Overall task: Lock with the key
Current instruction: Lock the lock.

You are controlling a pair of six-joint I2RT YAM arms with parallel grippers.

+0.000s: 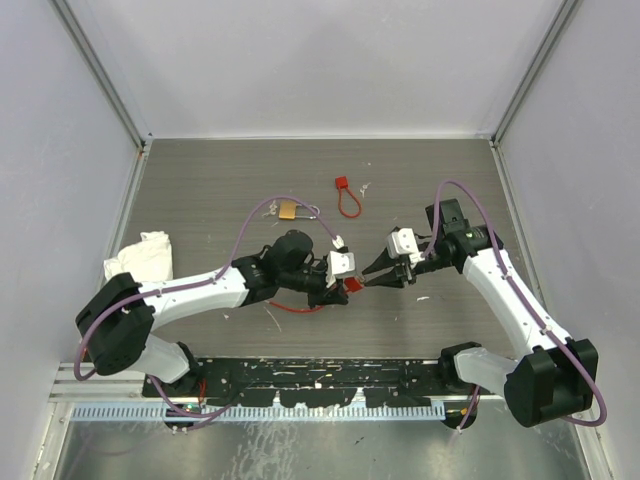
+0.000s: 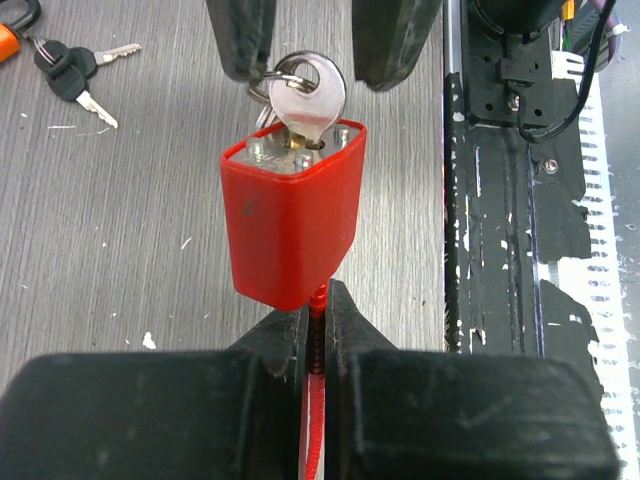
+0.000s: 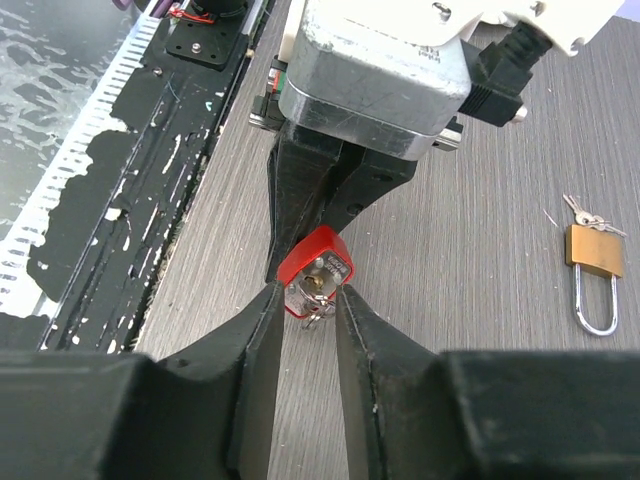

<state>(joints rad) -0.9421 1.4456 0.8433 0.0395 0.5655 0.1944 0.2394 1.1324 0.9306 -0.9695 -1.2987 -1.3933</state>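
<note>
1. Grip: the left hand [image 2: 315,320] is clamped on the cable [image 2: 319,297] just under the red padlock [image 2: 290,230]; brace it rigid.
2. Seated in the padlock's top keyway, the key [image 2: 310,100] shows its head.
3. Above the padlock, the right hand [image 2: 314,70], narrowly parted, flanks that head; pinch squarely, then twist.

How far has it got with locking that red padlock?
Done: the silver key sits in the red padlock, which the left claw clamps by its red cable. In hand: the right claw straddles the key's head, jaws not visibly pinching it. Remaining: grip the key and turn it.
</note>
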